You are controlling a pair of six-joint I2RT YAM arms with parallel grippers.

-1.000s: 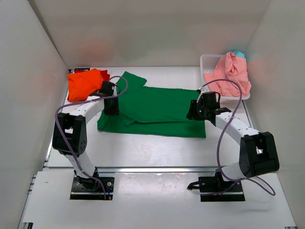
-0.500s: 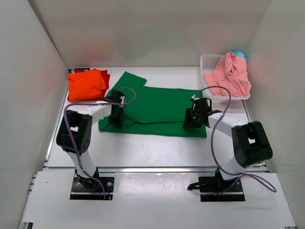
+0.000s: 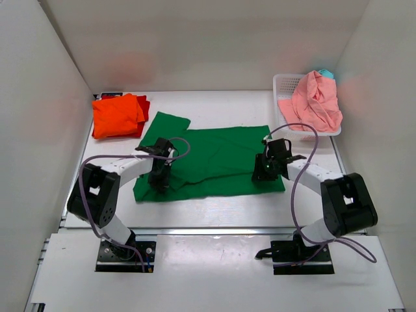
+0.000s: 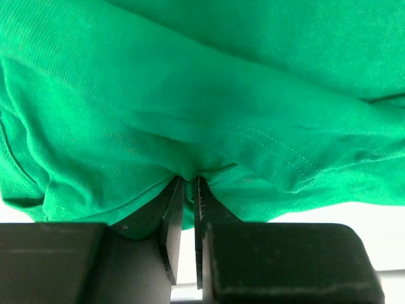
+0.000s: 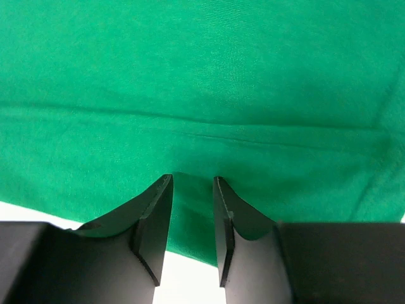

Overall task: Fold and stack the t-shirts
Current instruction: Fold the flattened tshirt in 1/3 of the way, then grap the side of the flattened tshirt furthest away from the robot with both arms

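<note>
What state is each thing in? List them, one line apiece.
green t-shirt: spread on the table, rumpled, partly folded.
orange t-shirt: folded, atop the red t-shirt.
red t-shirt: underneath, only its edge showing.
salmon pink t-shirt: crumpled in the basket.
basket: upright, far right.
left hand: shut on the green t-shirt.
right hand: open, astride the green t-shirt's edge.

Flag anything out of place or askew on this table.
The pink t-shirt hangs crumpled over the rim of the white basket, far right. The green t-shirt lies wrinkled mid-table, a sleeve jutting crooked at its far-left corner, its near edge bunched in the left pincer. Nothing looks spilled or damaged.
</note>
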